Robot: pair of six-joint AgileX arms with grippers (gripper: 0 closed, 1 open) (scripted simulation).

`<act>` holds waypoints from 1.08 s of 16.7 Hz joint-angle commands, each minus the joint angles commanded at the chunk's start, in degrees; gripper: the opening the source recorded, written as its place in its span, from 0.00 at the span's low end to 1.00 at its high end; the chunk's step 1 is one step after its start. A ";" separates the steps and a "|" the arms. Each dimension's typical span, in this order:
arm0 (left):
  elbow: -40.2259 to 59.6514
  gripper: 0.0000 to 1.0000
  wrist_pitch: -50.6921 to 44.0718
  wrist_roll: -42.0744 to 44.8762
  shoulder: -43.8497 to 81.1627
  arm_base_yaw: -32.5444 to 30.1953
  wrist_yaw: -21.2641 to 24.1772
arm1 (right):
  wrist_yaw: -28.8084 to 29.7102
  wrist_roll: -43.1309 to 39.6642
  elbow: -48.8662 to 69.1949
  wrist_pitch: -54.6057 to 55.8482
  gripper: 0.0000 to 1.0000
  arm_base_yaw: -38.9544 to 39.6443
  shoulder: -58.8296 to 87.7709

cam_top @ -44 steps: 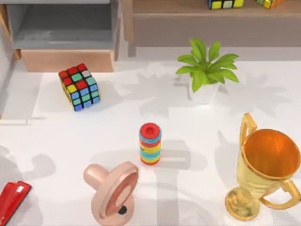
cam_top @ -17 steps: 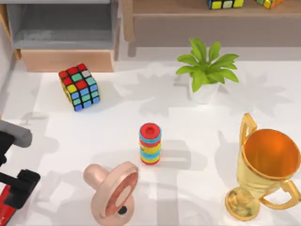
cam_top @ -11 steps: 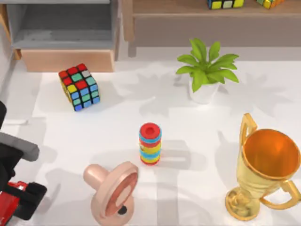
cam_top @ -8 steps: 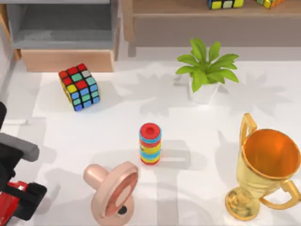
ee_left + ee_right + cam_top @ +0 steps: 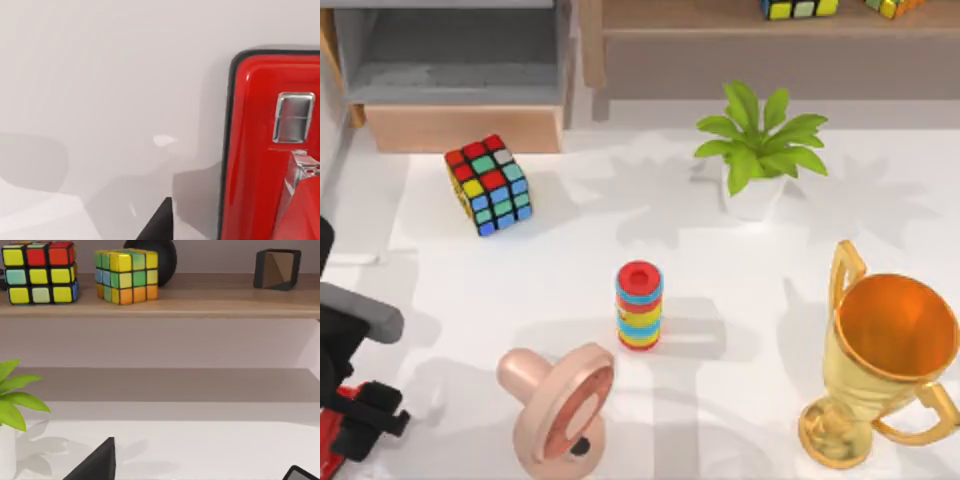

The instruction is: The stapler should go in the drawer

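**Down low at the near-left corner: left gripper over the stapler**

Down at the table's (image 5: 720,250) near-left corner: left gripper (image 5: 365,420), matt black and blocky, directly over the stapler (image 5: 328,450). Whether clamped on it or free of it: cannot tell.

Seen from the left wrist, the stapler (image 5: 255,150) close up: glossy bright red shell with rounded corners, thin black rim along its edge, small polished rectangular metal plate set in the top, a second folded metal part beside it. Flat on the smooth white tabletop, partly cut off by the picture's edge in both views.

Just beyond, to the right: pink desk fan, satin-smooth, round head and bulbous end. Further on, near mid-table, an upright ring stack (image 5: 639,305) of coloured bands under a red cap. Behind the gripper, a tilted puzzle cube (image 5: 488,184) with glossy stickers on black.

Far-left, well apart from the stapler: the drawer (image 5: 460,128), pulled open, grey inside, pale tan wooden front.

Right half: leafy green plant (image 5: 758,150) in a white pot; shiny gold trophy (image 5: 885,355) with two handles.

Right gripper (image 5: 197,472) parked facing the brown wooden shelf (image 5: 165,307), dark jaws spread wide.
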 joint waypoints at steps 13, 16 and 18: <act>0.00 0.00 0.00 0.00 0.00 0.00 0.00 | 0.00 0.00 0.00 0.00 1.00 0.00 0.00; 0.24 0.00 -0.23 0.03 -0.27 -0.03 0.03 | 0.00 0.00 0.00 0.00 1.00 0.00 0.00; 1.52 0.00 -2.34 0.01 -1.45 -0.05 0.03 | 0.00 0.00 0.00 0.00 1.00 0.00 0.00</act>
